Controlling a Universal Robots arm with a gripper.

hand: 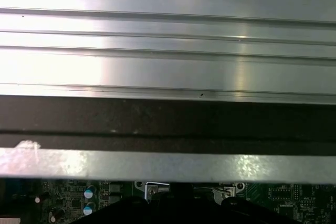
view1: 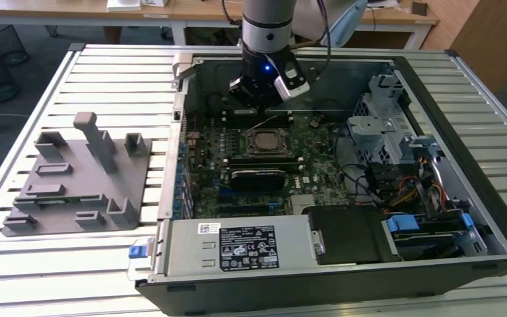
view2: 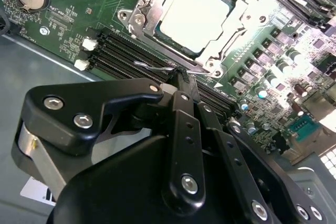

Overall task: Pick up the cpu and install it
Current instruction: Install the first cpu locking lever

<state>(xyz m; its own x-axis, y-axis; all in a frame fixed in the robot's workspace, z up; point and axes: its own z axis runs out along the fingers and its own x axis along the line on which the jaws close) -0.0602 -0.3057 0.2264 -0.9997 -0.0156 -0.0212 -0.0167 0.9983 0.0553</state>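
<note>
Black gripper (view2: 181, 80) linkage is being seen up close in the second wrist view, fingers pinched together on nothing. Just beyond its tip, the cpu (view2: 195, 15) is already being cradled flat in the motherboard socket (view2: 157, 3).

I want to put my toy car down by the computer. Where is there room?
The slatted table is bare in front of the grey fixture plate, and behind it up to the table's far edge. Inside the case it is crowded: the motherboard, cables and the end effector above the cpu.
</note>
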